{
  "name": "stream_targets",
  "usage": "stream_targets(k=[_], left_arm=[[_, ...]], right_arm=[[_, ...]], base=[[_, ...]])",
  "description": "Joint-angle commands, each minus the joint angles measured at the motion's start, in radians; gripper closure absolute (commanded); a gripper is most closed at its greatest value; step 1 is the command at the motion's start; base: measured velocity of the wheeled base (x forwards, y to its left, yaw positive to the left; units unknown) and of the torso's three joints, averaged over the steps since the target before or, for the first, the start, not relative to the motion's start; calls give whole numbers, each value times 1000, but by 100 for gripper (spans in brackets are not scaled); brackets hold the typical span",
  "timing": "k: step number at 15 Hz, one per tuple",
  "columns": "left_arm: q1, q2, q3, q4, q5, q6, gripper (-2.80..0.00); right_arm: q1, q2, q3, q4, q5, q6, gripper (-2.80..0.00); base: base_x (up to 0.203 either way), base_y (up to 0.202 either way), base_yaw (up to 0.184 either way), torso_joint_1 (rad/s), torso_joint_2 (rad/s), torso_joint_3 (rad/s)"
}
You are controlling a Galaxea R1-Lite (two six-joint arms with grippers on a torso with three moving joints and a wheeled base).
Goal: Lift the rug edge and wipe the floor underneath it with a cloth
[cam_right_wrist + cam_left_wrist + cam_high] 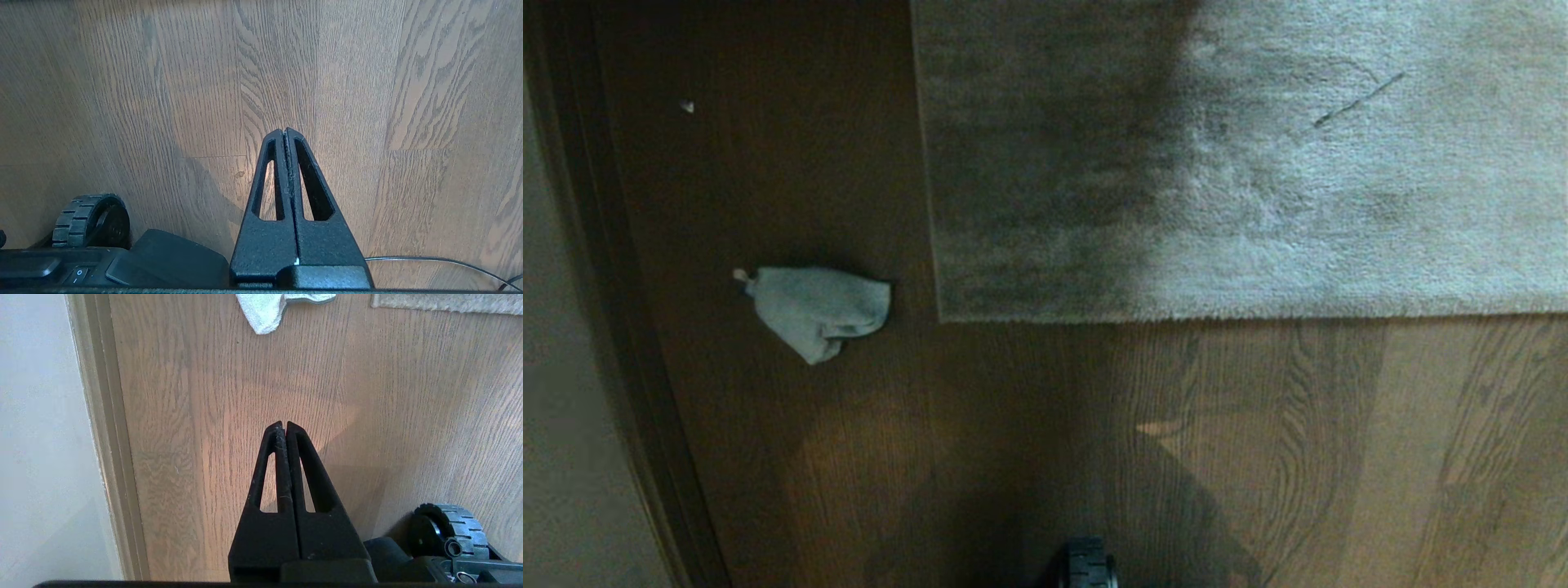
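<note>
Both end effectors, left (284,425) and right (284,131), together, empty, over floor (1258,449). Cloth (818,309) soft, light: pinch bunched fold. Rug (1258,163) likely heavy, floppy: grip corner.

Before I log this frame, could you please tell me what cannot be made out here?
- Floor under the rug: hidden by the flat-lying rug, head view.
- Rug's far and right extent: cut off by the picture edges, head view.
- Cloth: its upper part is cut off, left wrist view.
- Small pale speck on the floor: too small to identify.
</note>
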Motion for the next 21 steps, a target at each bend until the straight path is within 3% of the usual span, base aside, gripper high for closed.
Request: stream_targets(k=[1, 21], left_arm=[[0, 0, 0, -1, 1, 1, 0], [0, 0, 0, 1, 1, -1, 0]], right_arm=[[0, 1, 0, 0, 0, 0, 0], [0, 1, 0, 0, 0, 0, 0]], base=[[0, 0, 0, 0, 0, 0], [0, 0, 0, 0, 0, 31]])
